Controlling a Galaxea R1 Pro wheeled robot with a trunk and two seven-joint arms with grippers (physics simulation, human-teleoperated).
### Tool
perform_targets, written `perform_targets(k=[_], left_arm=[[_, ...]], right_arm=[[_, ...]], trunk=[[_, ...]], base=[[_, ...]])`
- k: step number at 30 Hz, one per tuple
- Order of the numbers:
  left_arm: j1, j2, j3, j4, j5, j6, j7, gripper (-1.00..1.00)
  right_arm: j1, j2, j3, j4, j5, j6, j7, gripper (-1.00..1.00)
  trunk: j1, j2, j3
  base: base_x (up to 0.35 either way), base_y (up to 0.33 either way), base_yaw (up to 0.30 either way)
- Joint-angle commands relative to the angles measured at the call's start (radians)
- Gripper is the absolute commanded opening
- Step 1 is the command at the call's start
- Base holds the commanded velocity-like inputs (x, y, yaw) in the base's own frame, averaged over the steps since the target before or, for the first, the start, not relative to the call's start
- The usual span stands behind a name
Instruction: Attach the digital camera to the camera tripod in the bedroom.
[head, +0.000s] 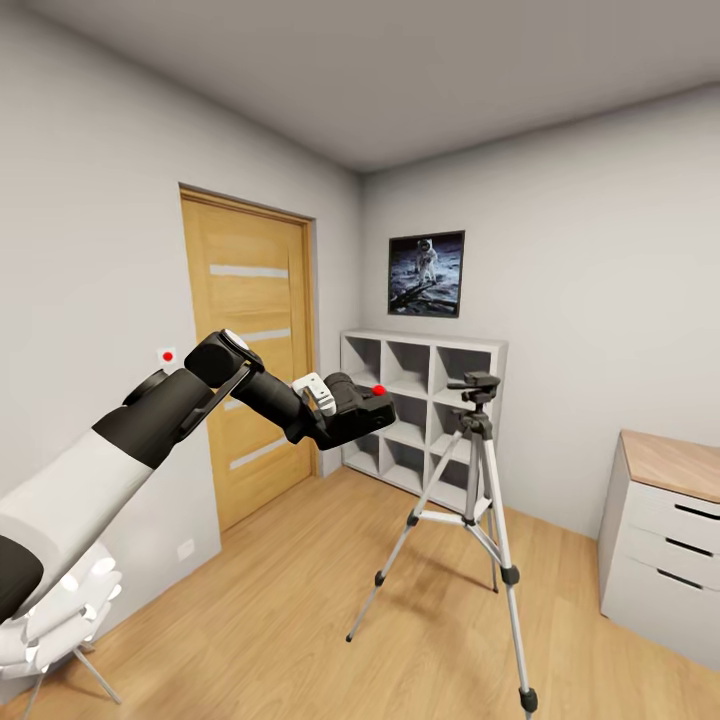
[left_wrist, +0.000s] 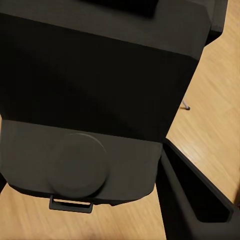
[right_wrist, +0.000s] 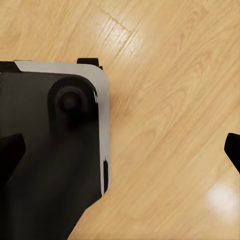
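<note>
Black and chunky, the small DSLR-style digital camera (head: 358, 405) sits clamped in our left pincer (head: 335, 408), just beside the silver-legged tripod's (head: 474, 490) black pan head, which a sideways nudge could topple.

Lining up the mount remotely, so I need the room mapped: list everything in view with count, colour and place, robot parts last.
digital camera: one, black with red dot, held in the air left of the tripod head
camera tripod: one, silver-grey legs, black head, standing on the wood floor
door: one, oak with pale stripes, left wall
cube shelving: one, white, far wall
framed picture: one, dark astronaut image, above the shelving
drawer unit: one, white with wood top, right wall
chair: one, white, lower left
left gripper: one, black, gripping the camera
right gripper: one, black fingertips, above bare floor
</note>
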Motion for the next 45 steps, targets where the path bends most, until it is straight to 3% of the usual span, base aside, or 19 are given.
perform_targets(k=[1, 45], left_arm=[[0.000, 0.000, 0.000, -0.001, -0.012, 0.007, -0.012, -1.00], [0.000, -0.003, -0.002, -0.032, -0.012, 0.007, -0.010, -1.00]], right_arm=[[-0.001, 0.000, 0.003, 0.002, -0.002, 0.000, 0.004, 1.00], [-0.001, 0.000, 0.003, 0.003, -0.002, 0.000, 0.004, 1.00]], trunk=[[-0.004, 0.007, 0.003], [-0.172, 0.315, 0.141]], base=[[0.000, 0.000, 0.000], [0.000, 0.000, 0.000]])
